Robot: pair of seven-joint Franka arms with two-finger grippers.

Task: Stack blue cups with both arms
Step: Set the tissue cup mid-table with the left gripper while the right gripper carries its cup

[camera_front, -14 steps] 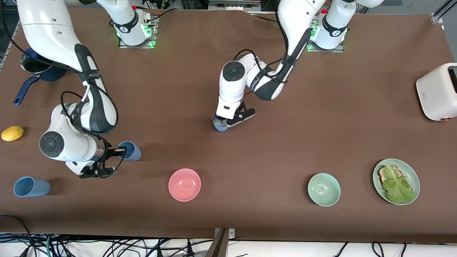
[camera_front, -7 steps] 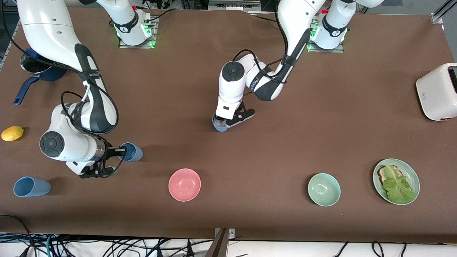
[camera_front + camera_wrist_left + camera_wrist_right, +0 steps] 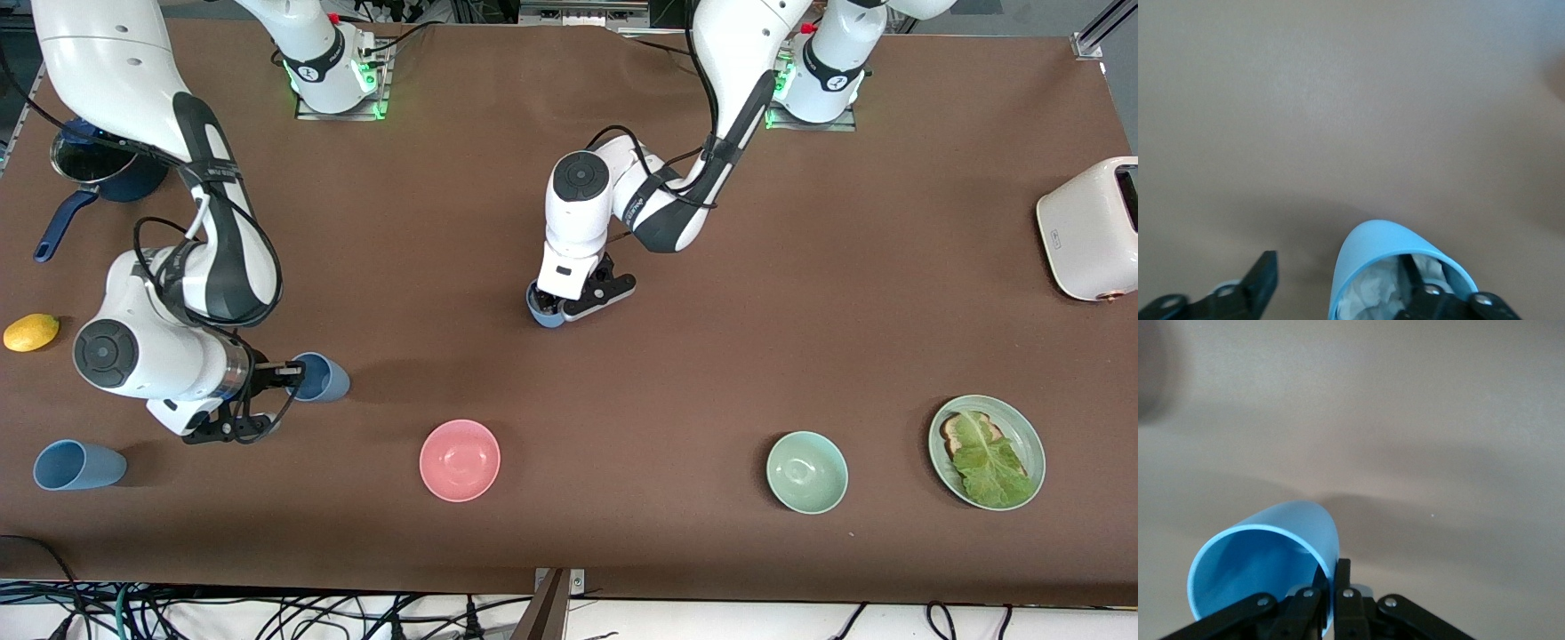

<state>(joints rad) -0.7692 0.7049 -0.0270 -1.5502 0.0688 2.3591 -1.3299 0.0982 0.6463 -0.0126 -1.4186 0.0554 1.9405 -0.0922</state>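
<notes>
Since the earlier frame, the left hand (image 3: pixel 562 308) has spread wide around its upright blue cup (image 3: pixel 544 313). Meanwhile the right hand (image 3: pixel 286 372), clamping the rim of another blue cup (image 3: pixel 322 377), should lift gently and carry it level toward the standing one.

glossy white arms (image 3: pixel 142 98) with black joint bands; loose black cables; green-lit bases; black end effectors

Taking twelve o'clock toward the robots' bases, the middle cup (image 3: pixel 540 313) stands mid-counter (image 3: pixel 800 338). From it, the second cup (image 3: pixel 322 377) is near nine, the third cup (image 3: pixel 78 465) farther out that way, one bowl (image 3: pixel 460 460) at seven, another bowl (image 3: pixel 806 471) at four, the toaster (image 3: pixel 1089 227) at three.
</notes>
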